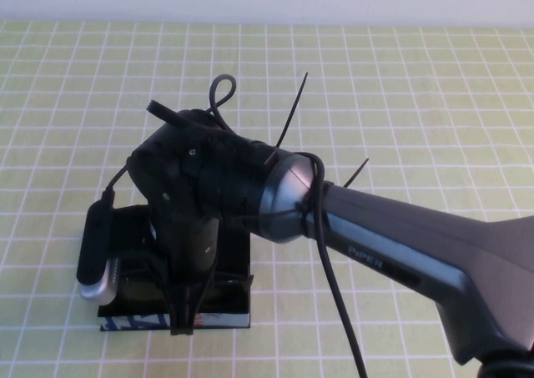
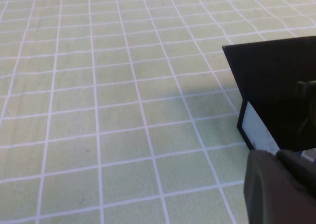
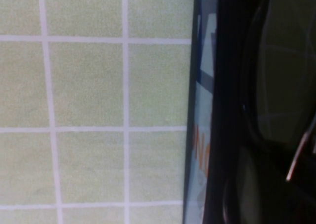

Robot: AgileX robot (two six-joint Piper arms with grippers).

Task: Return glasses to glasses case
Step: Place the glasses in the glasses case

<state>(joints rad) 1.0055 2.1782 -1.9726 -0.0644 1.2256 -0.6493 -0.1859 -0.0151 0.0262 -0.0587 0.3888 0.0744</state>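
Lower left of the high view, the right gripper [image 1: 183,315], clenched on the glasses [image 3: 276,85], hangs above the glasses case [image 1: 225,311]; releasing crooked could leave them jutting over its edge. Left gripper [image 2: 276,189] waits nearby, shut and empty.

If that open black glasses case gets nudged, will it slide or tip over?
The glasses case looks like a thin-walled box sitting flat, so it would probably slide on the smooth checked cloth. Its upright lid could flop shut. The right pincer, shut, hangs over it; the left pincer is beside it.
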